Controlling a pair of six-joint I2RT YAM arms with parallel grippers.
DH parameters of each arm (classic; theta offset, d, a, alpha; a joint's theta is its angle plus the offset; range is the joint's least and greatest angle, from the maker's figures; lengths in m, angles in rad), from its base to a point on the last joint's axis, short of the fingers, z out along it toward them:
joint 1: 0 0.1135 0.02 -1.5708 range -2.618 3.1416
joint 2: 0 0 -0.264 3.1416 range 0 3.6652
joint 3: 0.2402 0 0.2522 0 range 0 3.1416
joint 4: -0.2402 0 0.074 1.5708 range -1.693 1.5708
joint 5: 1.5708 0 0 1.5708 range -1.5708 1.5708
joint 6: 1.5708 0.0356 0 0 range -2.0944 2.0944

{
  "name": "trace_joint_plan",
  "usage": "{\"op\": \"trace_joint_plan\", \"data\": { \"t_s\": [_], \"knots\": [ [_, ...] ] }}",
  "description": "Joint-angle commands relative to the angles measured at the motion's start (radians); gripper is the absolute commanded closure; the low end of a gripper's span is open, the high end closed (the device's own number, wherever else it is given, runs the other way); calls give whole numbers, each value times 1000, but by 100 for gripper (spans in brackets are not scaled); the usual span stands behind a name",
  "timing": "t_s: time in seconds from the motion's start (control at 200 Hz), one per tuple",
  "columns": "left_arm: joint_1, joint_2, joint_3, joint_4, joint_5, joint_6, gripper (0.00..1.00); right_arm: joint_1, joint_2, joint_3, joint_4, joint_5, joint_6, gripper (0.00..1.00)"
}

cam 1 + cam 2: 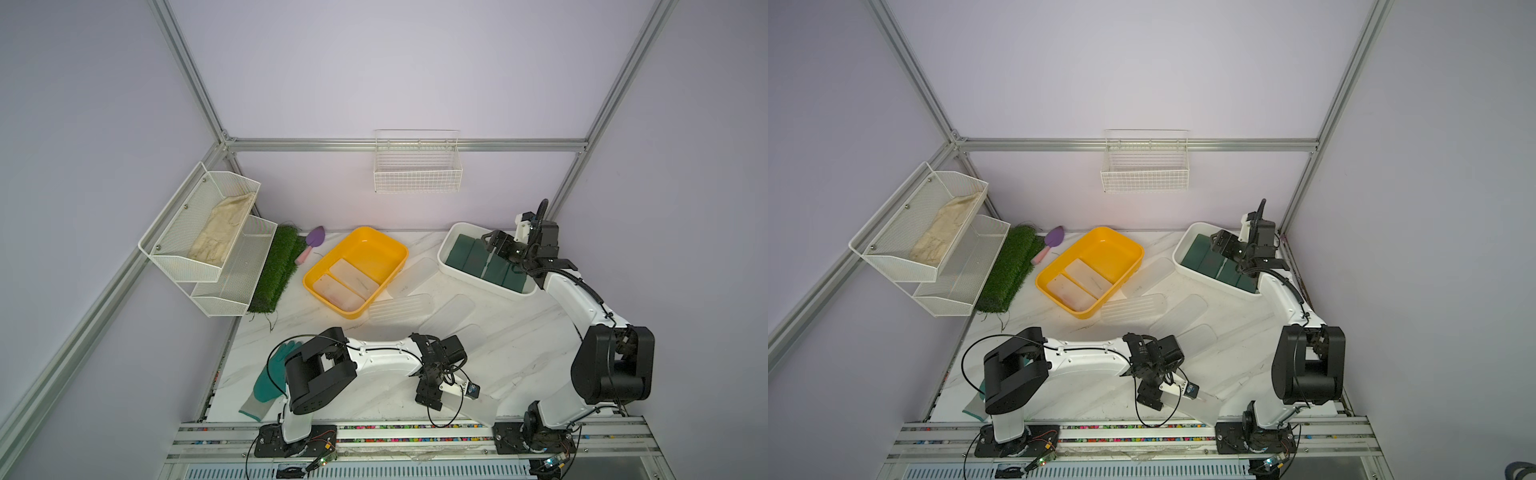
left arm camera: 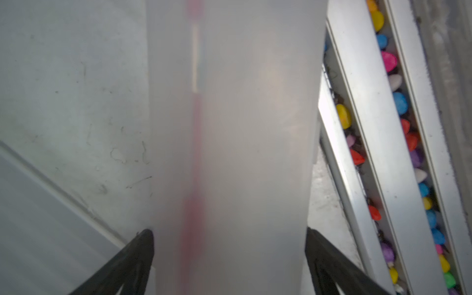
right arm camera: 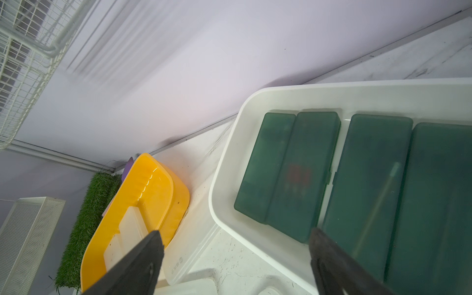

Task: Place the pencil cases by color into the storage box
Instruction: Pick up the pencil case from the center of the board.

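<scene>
Presently: left gripper (image 2: 229, 231) fingers flank frosted clear plastic pencil case (image 2: 229, 115), grip uncertain; right gripper (image 3: 235, 233) fingers open above white storage box (image 3: 223, 163) holding four translucent dark green cases (image 3: 370, 178).

This looks like a robotics lab test cell: plain lilac wall panels (image 1: 374, 62) in a silver aluminium-profile frame (image 1: 407, 145) enclose a white marble-patterned tabletop (image 1: 519, 332), with two white-and-black robot arms (image 1: 382, 361) bolted to a metal rail (image 1: 415, 436) along its front edge.
</scene>
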Motion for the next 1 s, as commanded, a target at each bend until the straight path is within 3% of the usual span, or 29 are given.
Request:
{"op": "trace_joint_plan", "data": {
  "t_s": [0.0, 0.245, 0.99],
  "knots": [
    [-4, 6, 53, -3, -7, -14, 14, -7, 6, 18, 28, -4, -3, 9],
    [-5, -6, 54, 1, -41, -31, 33, -6, -4, 19, 30, 9, -5, 10],
    [-3, -210, -32, 38, -83, -140, 34, -7, -106, -22, 82, 114, -21, 10]
  ]
}}
